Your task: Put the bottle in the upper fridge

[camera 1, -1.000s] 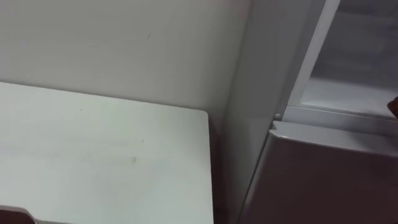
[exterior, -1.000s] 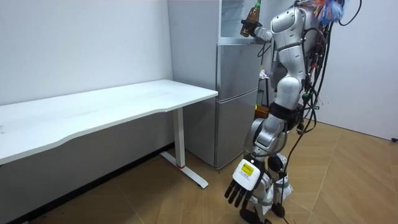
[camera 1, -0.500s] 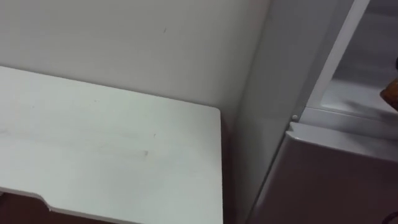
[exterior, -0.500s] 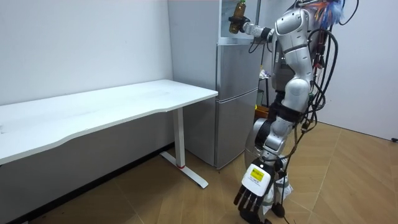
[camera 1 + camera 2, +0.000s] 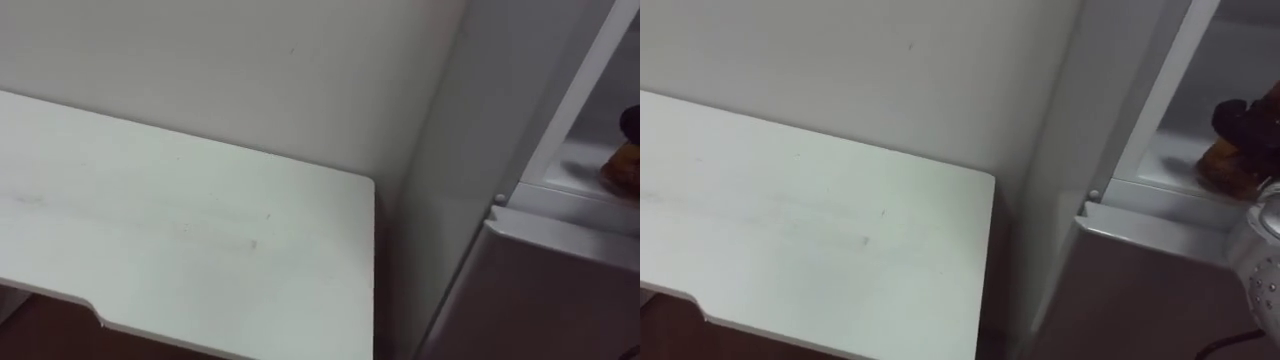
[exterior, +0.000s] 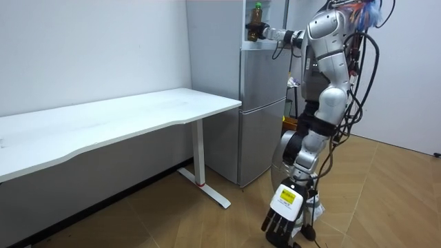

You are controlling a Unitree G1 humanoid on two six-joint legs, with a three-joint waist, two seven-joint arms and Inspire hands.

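Observation:
A brown bottle stands upright in the open upper fridge compartment, its base just above the white shelf. My right hand is shut round the bottle's lower part. In the right eye view its dark fingers wrap the bottle, and in the left eye view bottle and hand sit at the right edge. I stand facing the fridge with the right arm stretched out at shoulder height. My left hand hangs low beside my legs, fingers relaxed and holding nothing.
The grey lower fridge door is closed below the compartment. A long white table stands against the wall left of the fridge, with a narrow gap between its end and the fridge side. Wooden floor lies behind me.
My right hand has carried the bottle towards the room view's left and into the upper compartment, turning it upright. The head camera has shifted, so table and fridge slid across the eye view.

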